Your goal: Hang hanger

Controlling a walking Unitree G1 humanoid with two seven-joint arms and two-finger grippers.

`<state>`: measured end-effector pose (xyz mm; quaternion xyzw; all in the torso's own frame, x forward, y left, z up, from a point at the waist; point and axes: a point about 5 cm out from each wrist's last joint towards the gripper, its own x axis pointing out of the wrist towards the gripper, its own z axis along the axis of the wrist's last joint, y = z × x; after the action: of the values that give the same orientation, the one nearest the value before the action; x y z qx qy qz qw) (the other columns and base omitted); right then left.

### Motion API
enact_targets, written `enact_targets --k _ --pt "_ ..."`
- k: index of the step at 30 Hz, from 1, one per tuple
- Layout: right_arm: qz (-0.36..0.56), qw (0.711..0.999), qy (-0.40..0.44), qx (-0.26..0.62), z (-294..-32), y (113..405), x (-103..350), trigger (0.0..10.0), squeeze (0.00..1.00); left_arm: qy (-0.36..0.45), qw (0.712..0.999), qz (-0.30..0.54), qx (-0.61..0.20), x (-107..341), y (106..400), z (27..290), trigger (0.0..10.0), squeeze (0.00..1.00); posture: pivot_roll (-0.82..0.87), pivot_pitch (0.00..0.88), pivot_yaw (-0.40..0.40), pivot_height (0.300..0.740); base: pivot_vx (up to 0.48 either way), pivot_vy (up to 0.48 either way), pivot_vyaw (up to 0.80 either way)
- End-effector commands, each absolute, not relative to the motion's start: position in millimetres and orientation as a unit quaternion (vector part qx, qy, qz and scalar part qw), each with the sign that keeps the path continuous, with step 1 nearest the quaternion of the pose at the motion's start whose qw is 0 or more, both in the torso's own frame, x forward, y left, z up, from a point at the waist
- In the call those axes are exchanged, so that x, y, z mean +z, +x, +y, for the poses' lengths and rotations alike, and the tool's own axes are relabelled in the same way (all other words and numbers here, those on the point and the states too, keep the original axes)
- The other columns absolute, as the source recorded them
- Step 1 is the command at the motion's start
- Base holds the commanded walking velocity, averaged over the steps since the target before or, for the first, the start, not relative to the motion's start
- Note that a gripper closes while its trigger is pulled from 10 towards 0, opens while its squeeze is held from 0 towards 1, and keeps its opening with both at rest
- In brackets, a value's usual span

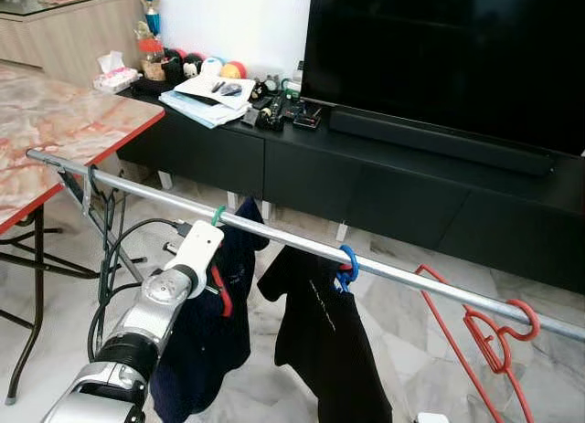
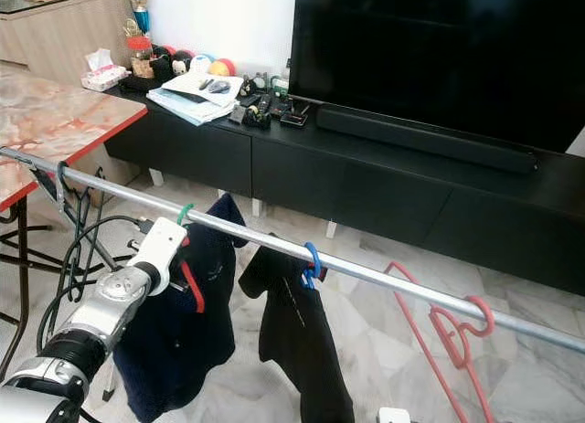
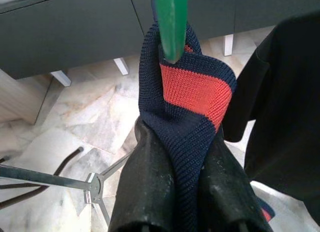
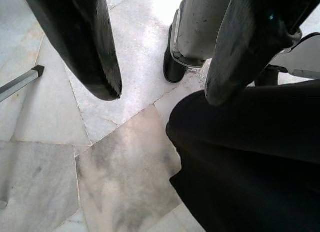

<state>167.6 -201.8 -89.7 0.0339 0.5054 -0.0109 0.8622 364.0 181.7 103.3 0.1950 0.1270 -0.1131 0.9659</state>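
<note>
Left gripper fingers pinching the navy-and-red shirt collar; green hanger hook just beyond the fingertips, on the metal rail. Right gripper fingers spread, above marble floor, beside black cloth.

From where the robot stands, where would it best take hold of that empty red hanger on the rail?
Probably by the neck just under the hook of the red hanger, coming from the robot's side of the metal rail. No cloth covers it there, and the hook opens over the rail, so it could lift straight up.
</note>
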Motion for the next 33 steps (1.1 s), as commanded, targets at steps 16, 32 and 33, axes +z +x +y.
enact_targets --k 16,32,33 --pt "0.504 0.863 0.033 -0.016 -205.1 166.3 -89.7 10.0 0.0 0.196 0.958 0.174 -0.117 82.6 354.5 185.4 10.0 0.0 -0.01 0.034 -0.085 0.74 0.0 0.0 0.0" --pt "0.504 0.863 0.035 -0.019 -206.3 165.6 -89.8 10.0 0.0 0.129 0.978 0.114 -0.119 96.8 349.2 178.3 10.0 1.0 0.0 0.035 -0.076 0.74 0.0 0.0 0.0" --pt "0.504 0.863 0.035 -0.019 -206.6 165.6 -89.7 10.0 0.0 0.128 0.978 0.113 -0.119 97.1 349.4 178.1 10.0 1.0 0.0 0.035 -0.076 0.74 0.0 0.0 0.0"
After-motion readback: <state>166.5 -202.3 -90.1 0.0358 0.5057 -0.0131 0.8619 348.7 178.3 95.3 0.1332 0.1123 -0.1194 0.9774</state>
